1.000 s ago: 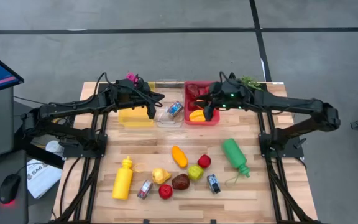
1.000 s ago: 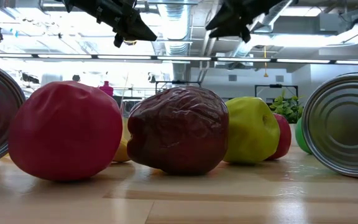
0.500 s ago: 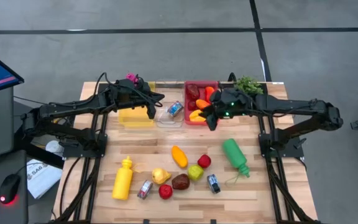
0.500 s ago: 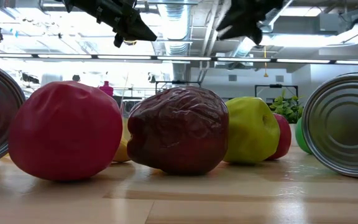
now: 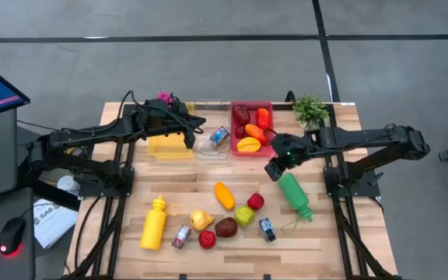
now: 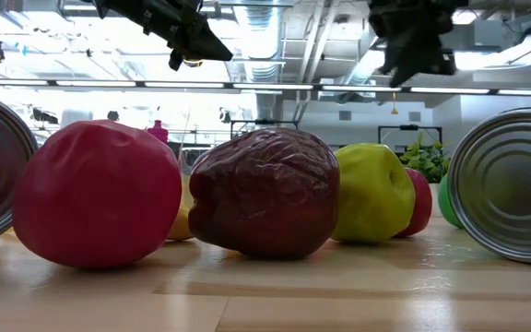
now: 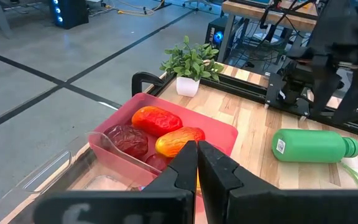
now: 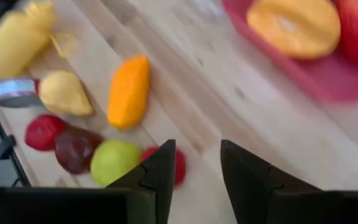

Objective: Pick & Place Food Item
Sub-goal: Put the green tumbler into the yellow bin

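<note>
A red tray (image 5: pixel 235 148) at the table's far middle holds several food items, among them a yellow-orange one (image 5: pixel 247 144). Loose food lies near the front: an orange piece (image 5: pixel 224 195), a small red one (image 5: pixel 256 201), a green apple (image 5: pixel 244 215), a dark red fruit (image 5: pixel 225 227). My right gripper (image 5: pixel 274 167) hangs open over bare wood between the tray and a green bottle (image 5: pixel 294 194), with nothing between its fingers (image 8: pixel 160 165). My left gripper (image 5: pixel 189 142) hangs shut above the yellow bin (image 5: pixel 169 145), holding nothing.
A clear container (image 5: pixel 214 142) with a can stands left of the tray. A yellow bottle (image 5: pixel 154 223), two cans (image 5: pixel 181 236) (image 5: pixel 267 229), a pear (image 5: pixel 201 219) and a red fruit (image 5: pixel 207 239) lie near the front. A potted plant (image 5: pixel 311 109) stands at the far right.
My right gripper has left the red tray, going toward the table's near edge and a little right, sinking and tipping its fingers downward while rolling. It now hangs beside the green bottle's base. The food in the tray has stayed put.
</note>
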`<state>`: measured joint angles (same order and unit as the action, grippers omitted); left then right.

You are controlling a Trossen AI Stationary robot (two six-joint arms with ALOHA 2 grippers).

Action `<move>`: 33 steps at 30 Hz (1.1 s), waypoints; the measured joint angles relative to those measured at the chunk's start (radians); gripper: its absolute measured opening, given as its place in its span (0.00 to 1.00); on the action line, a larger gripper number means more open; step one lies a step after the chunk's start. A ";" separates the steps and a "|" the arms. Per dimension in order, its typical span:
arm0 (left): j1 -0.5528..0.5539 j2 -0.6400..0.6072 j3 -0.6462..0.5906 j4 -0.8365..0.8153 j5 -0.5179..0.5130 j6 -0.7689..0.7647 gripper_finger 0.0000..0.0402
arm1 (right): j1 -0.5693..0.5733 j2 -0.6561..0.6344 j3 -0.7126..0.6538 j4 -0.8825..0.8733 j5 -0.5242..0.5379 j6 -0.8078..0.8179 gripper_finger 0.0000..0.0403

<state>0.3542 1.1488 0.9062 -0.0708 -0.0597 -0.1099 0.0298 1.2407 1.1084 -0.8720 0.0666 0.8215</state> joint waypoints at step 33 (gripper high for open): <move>0.000 0.000 0.000 0.000 0.000 0.000 0.00 | 0.340 0.001 0.000 -0.354 -0.120 0.657 0.30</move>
<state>0.3542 1.1488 0.9062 -0.0708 -0.0597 -0.1099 0.3698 1.2415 1.1084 -1.2263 -0.0533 1.4787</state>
